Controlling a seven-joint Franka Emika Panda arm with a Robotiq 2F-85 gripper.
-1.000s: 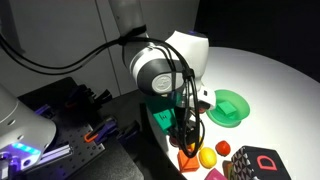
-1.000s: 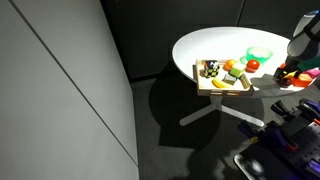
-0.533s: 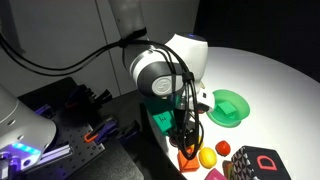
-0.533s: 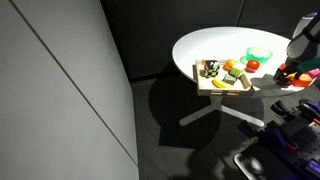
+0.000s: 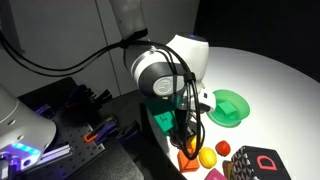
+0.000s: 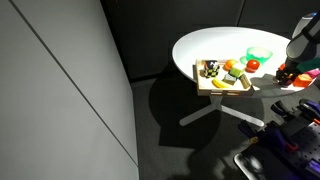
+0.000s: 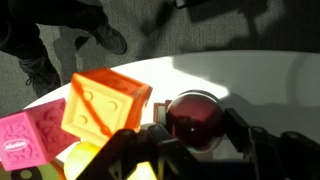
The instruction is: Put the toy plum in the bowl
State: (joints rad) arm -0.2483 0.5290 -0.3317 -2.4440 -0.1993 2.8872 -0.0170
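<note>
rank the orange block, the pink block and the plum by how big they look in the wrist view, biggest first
1. orange block
2 and 3. plum and pink block look about alike. The pink block is cut off at the picture's edge and the plum sits close to the camera, so their order is unsure.

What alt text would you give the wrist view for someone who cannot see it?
A glossy dark maroon toy plum sits on a white table between the two dark fingers of the gripper, which flank it closely. Toward the picture's left edge lie an orange block and a pink block.
</note>
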